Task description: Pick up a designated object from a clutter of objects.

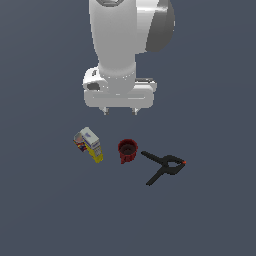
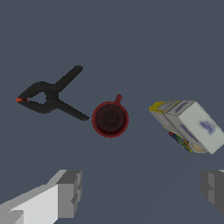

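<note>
Dark slate floor (image 1: 45, 210): the rectangular carton with yellow base and blue-printed white top (image 1: 92, 144) stands at nine o'clock of the small red cup (image 1: 128, 150); above, the grey two-fingered gripper (image 1: 120, 111) hangs wide open, empty.

The small can (image 1: 79, 141) sits mostly hidden behind the carton (image 1: 93, 145) (only a multicoloured sliver shows); the carton's print is blurred, and the arm (image 1: 127, 35) is cut off.
</note>
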